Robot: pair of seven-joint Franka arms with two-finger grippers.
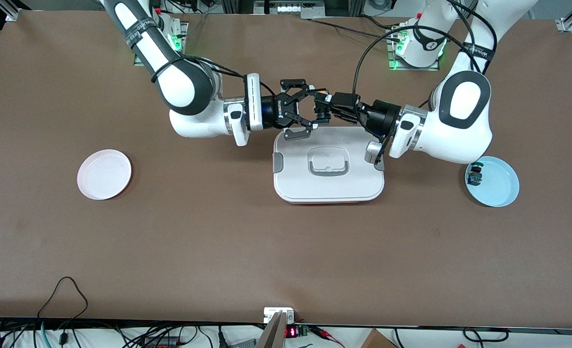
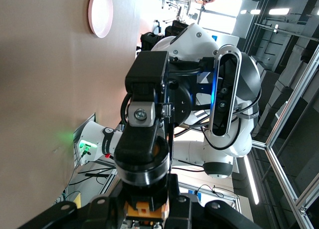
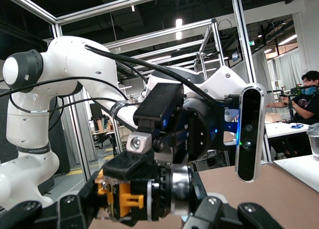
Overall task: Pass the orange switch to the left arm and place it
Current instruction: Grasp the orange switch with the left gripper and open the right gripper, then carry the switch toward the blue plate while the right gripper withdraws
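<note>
Front view, items as they stand:

- Table (image 1: 218, 241): brown top; the two arms meet over its middle, above the edge of the box that lies toward the arms' bases.
- Box (image 1: 328, 166): white, lid on, grey handle and side clips, mid-table.
- Right gripper (image 1: 310, 112): comes from the base at the right arm's end; black fingers (image 1: 299, 132) spread apart around the tip of the other gripper.
- Left gripper (image 1: 317, 107): comes from the left arm's base; closed tight on the orange switch (image 1: 320, 91) (only an orange fleck shows in this view).
- Orange switch again, right wrist view (image 3: 124, 196): orange body clamped between dark pads, up in the air over the box edge; the left wrist view shows it too (image 2: 143, 209).
- Pink plate (image 1: 104, 174): toward the right arm's end of the table.
- Blue plate (image 1: 496, 181): toward the left arm's end, with a small dark component (image 1: 474, 175) at its rim.
</note>
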